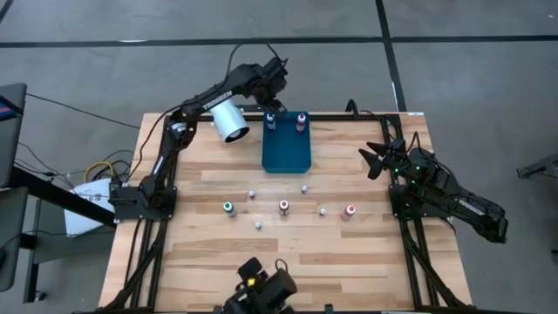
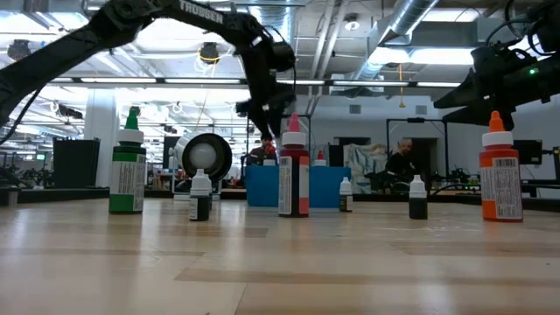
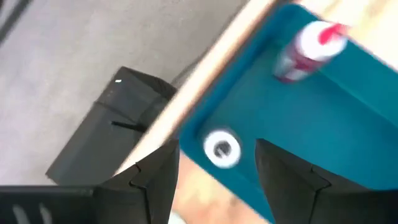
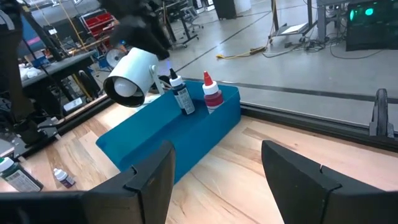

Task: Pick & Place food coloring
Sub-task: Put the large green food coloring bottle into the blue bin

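The food coloring bottles are split between tray and table. A dark blue-topped bottle [image 1: 270, 120] [image 4: 182, 93] and a pink-topped one [image 1: 302, 120] [image 3: 311, 46] stand in the far end of the blue tray [image 1: 287, 153]. Green [image 1: 228, 208], red [image 1: 283, 207] and orange-red [image 1: 350, 211] bottles stand on the wood, with several tiny white ones such as [image 1: 304, 187]. My left gripper [image 3: 214, 152] [image 1: 272, 103] hovers open over the blue-topped bottle [image 3: 221, 148], with a gap to each finger. My right gripper [image 1: 377, 157] [image 4: 214, 168] waits open at the table's right side.
A large white cylinder [image 1: 229, 119] lies on its side just left of the tray, close to my left arm. The table's far edge rail [image 1: 349, 115] runs right behind the tray. A dark box [image 3: 106, 130] sits on the floor beyond that edge. A camera mount [image 1: 261, 288] sits at the near edge.
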